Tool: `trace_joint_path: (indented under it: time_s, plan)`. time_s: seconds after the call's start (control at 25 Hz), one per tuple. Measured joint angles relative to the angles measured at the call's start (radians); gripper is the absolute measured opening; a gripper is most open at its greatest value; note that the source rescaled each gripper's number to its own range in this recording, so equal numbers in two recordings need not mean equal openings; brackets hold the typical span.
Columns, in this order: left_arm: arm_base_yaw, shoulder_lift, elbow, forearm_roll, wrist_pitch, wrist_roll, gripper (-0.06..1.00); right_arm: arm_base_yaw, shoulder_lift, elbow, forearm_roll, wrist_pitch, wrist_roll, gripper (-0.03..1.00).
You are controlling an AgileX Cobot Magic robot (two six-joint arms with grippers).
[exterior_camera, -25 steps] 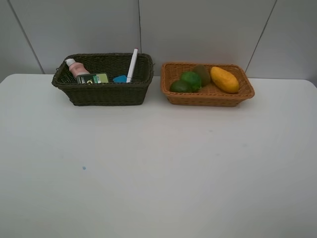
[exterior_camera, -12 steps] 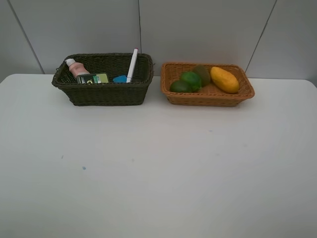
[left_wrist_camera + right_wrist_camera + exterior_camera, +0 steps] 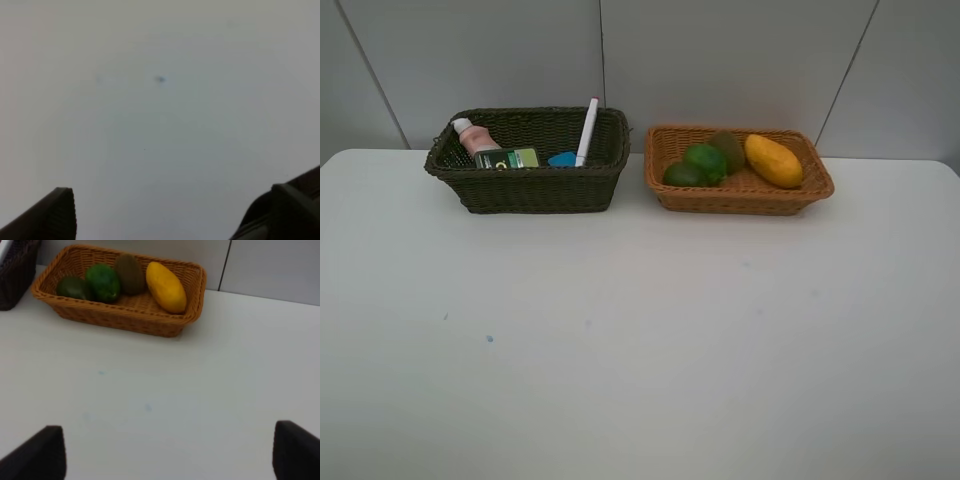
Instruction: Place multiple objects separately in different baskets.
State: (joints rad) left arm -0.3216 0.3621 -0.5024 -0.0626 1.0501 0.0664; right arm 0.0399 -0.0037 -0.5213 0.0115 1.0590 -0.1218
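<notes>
Pink bottle (image 3: 475, 137) only in exterior view, unlike mango (image 3: 166, 287).

The dark olive-brown wicker basket (image 3: 532, 190) stands at the back left of the desk, deep-walled. In it lie a pink bottle (image 3: 475, 137) tilted against the left end, a dark green and light green box, a blue eraser block (image 3: 561, 158), and a white marker (image 3: 586, 131) leaning on the rear rim. Just beside it to the right, the shallower orange-tan basket (image 3: 740, 198) holds two green round fruits (image 3: 705, 160) (image 3: 683, 174), a brown kiwi (image 3: 728, 148) and a yellow mango (image 3: 773, 160).
</notes>
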Motion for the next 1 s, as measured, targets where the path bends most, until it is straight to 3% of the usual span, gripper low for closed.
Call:
trace_joint_path:
  time_s: [0.24,0.44,1.0]
  plan:
    - [0.196,-0.123,0.001,-0.018,0.0,0.032,1.0,0.0,0.0,0.0,0.0,0.0,0.0,1.0]
    - [0.298,-0.27,0.001,-0.018,0.0,0.033,1.0,0.0,0.0,0.0,0.0,0.0,0.0,1.0]
    - [0.333,-0.368,0.001,-0.021,0.001,0.035,1.0,0.0,0.0,0.0,0.0,0.0,0.0,1.0]
